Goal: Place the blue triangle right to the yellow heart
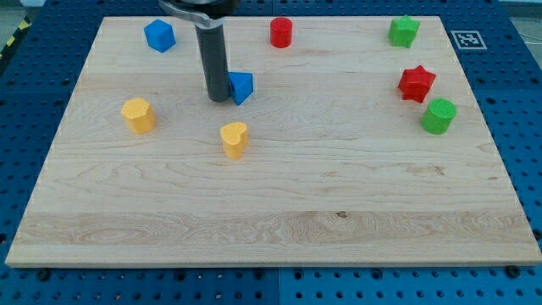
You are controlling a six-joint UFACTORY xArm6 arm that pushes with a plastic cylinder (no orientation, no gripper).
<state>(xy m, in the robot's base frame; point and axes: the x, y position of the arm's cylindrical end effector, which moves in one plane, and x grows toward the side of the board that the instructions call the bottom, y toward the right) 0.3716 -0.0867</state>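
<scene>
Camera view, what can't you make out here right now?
- My tip: whether it touches the blue triangle is unclear; the rod covers the triangle's left edge.
- The arm above the rod: cut off by the view's top edge.

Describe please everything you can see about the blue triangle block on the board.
The blue triangle is a small solid block, bright blue, with a smooth plastic look. It lies flat on the wooden board, in the upper left-middle part of the view. My tip stands right against its left side, apparently touching it and hiding a little of that edge. The yellow heart lies below it, clearly apart. No other block touches it.
</scene>
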